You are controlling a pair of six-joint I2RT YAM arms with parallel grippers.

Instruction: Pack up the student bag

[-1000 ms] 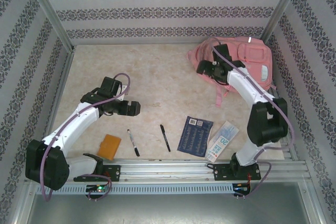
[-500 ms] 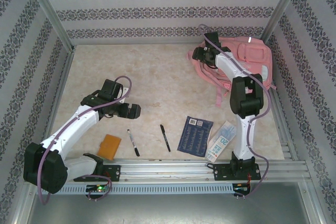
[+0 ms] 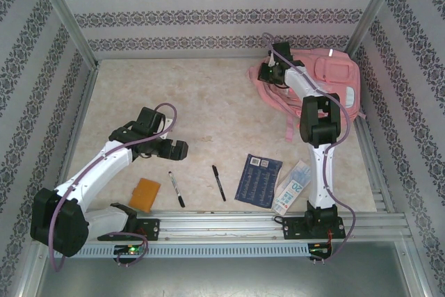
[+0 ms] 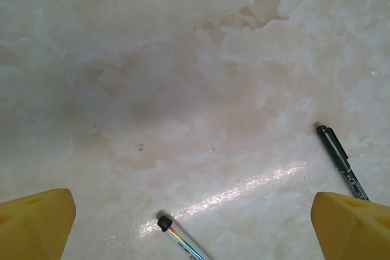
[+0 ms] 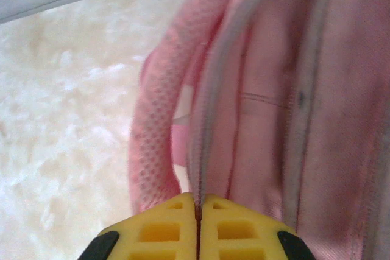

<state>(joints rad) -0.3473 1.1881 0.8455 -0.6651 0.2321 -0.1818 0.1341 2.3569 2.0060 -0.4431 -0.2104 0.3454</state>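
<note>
Beige marble-pattern tabletop (image 3: 201, 102), patterned walls around. Large pink fabric student backpack (image 3: 330, 78) lies at far right corner. Right gripper (image 3: 267, 74) at its left edge, yellow jaws pressed together on grey zip line (image 5: 204, 120); whether zip tab is pinched, cannot tell. Left gripper (image 3: 178, 149) spread wide, empty, above table near slim black pen (image 4: 335, 150). To do well: pull along zip track, low, steady. Backpack unanchored, likely to drag.
</note>
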